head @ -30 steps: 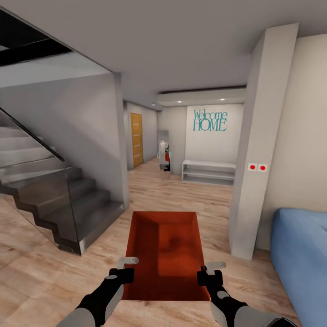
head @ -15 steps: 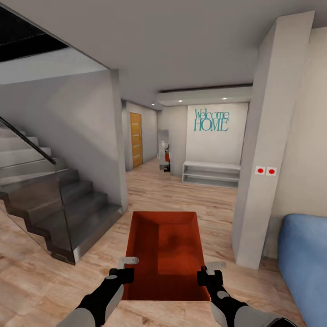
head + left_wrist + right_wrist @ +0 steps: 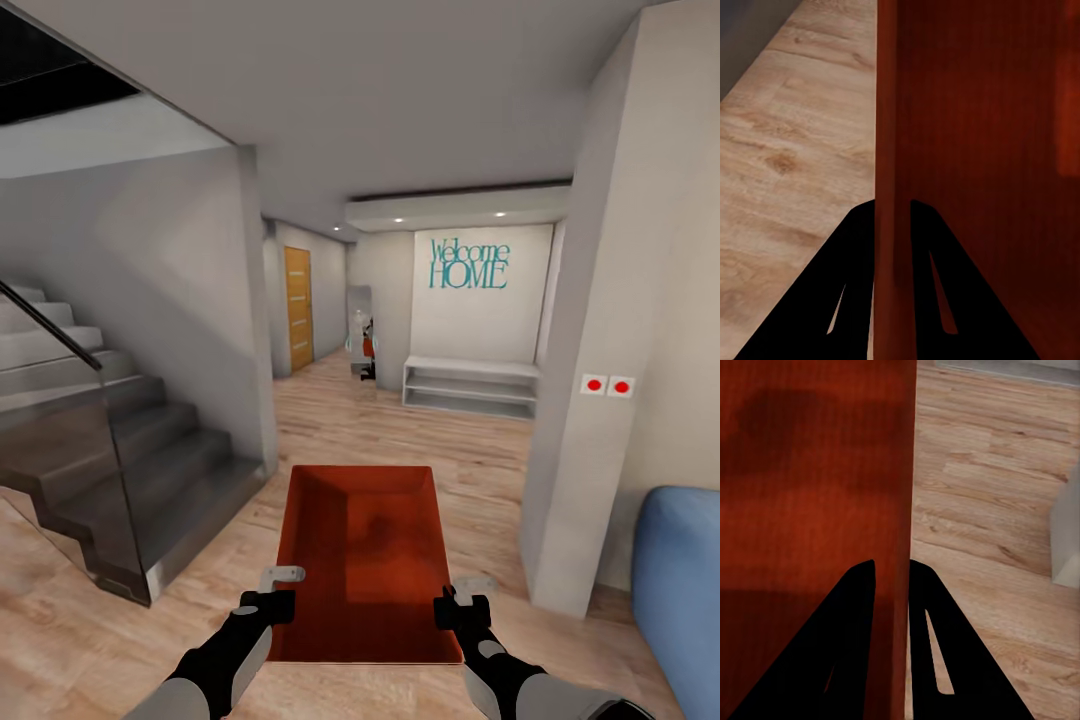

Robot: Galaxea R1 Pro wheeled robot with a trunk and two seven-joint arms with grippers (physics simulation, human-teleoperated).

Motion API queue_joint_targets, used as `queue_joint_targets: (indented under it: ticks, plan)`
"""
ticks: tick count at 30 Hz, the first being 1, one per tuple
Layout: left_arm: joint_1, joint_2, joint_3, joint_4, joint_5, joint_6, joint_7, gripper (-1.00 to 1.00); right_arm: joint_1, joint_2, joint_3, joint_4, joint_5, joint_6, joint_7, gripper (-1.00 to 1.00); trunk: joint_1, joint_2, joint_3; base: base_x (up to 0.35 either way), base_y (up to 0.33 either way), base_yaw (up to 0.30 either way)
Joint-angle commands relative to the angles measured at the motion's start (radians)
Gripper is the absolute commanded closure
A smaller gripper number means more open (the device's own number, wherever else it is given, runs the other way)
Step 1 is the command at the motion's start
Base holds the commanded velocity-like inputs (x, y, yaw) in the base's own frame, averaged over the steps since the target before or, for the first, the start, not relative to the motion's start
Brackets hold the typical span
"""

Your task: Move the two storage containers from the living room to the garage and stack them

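You have rolled forward towards the staircase (image 3: pixel 110 470), both end effectors, left (image 3: pixel 268 605) and right (image 3: pixel 462 608), clamped on the storage container (image 3: pixel 362 560), garage not yet reached.

- A home, seen from its open ground-floor hall.
- Light wood-plank flooring (image 3: pixel 400 430) runs through to the entrance area.
- Teal "Welcome HOME" lettering (image 3: pixel 467 265) hangs on a white wall above a low white shelf bench (image 3: pixel 470 386).
- A grey staircase (image 3: pixel 110 450) with a glass balustrade rises on the left.
- An orange-brown wooden door (image 3: pixel 298 307) stands down the corridor.
- A blue sofa (image 3: pixel 685 590) sits beside a white pillar (image 3: pixel 610 340).
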Motion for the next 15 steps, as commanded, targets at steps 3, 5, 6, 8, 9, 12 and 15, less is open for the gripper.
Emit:
queue_joint_targets:
  ticks: [3, 5, 6, 8, 9, 12, 15]
  plan:
    - [0.000, 0.000, -0.009, -0.002, 0.007, 0.006, 0.014, 1.00, -0.001, 0.001, -0.023, 0.001, -0.019, -0.004, -0.005, 1.00, 0.001, -0.001, -0.002, 0.322, 0.000, 0.000]
    - [0.000, -0.001, -0.009, -0.002, 0.007, 0.006, 0.014, 1.00, -0.001, 0.001, -0.023, 0.001, -0.019, -0.005, -0.005, 1.00, 0.001, -0.001, -0.002, 0.322, 0.000, 0.000]
    - [0.000, -0.001, -0.009, -0.002, 0.007, 0.006, 0.014, 1.00, -0.001, 0.001, -0.023, 0.001, -0.019, -0.006, -0.005, 1.00, 0.001, -0.001, -0.002, 0.322, 0.000, 0.000]
    - [0.000, 0.000, -0.009, -0.002, 0.007, 0.006, 0.014, 1.00, -0.001, 0.001, -0.023, 0.001, -0.019, -0.006, -0.005, 1.00, 0.001, -0.001, -0.002, 0.322, 0.000, 0.000]
    - [0.000, 0.000, -0.009, -0.002, 0.007, 0.006, 0.014, 1.00, -0.001, 0.001, -0.023, 0.001, -0.019, -0.006, -0.005, 1.00, 0.001, -0.001, -0.002, 0.322, 0.000, 0.000]
    - [0.000, 0.000, -0.009, -0.002, 0.007, 0.006, 0.014, 1.00, -0.001, 0.001, -0.023, 0.001, -0.019, -0.006, -0.005, 1.00, 0.001, -0.001, -0.002, 0.322, 0.000, 0.000]
    - [0.000, 0.000, -0.009, -0.002, 0.007, 0.006, 0.014, 1.00, -0.001, 0.001, -0.023, 0.001, -0.019, -0.006, -0.005, 1.00, 0.001, -0.001, -0.002, 0.322, 0.000, 0.000]
